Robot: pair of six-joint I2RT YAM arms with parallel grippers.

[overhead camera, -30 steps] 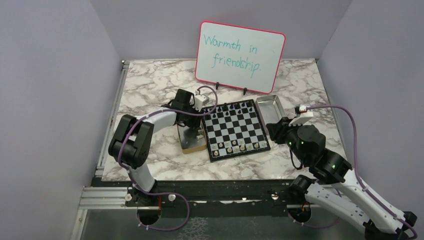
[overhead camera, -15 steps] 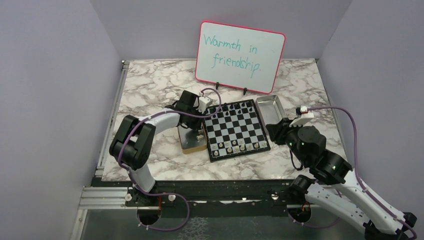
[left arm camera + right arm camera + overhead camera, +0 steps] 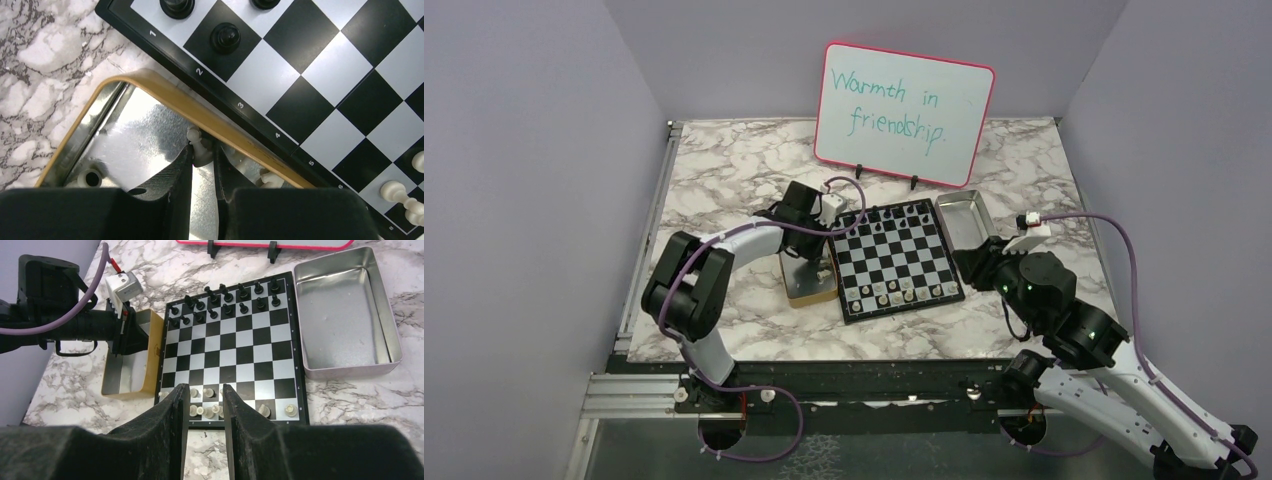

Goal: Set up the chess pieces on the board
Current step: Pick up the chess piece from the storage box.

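Chess pieces are sitting in two groups on the board: the black chessmen are filling the ranks at its twelve o'clock edge, while the cream chessmen are standing only in part along the six o'clock edge, with gaps showing in their rows. More cream pieces are waiting in the tan box, which is lying just beside the board at its nine o'clock side. The left gripper is reaching down into that box, and its fingers are pinching a cream pawn by its sides, close against the box wall nearest the board. At least one more cream piece is lying in the box at the pawn's four o'clock. The right gripper is hovering by the board's three o'clock edge with its fingers spread a little and nothing between them. The silver tray at the board's two o'clock is looking empty. The step in hand appears to be fetching a cream pawn; the next move probably calls for lifting it straight up over the box wall without scraping it, then carrying it toward an empty square at the six o'clock end.
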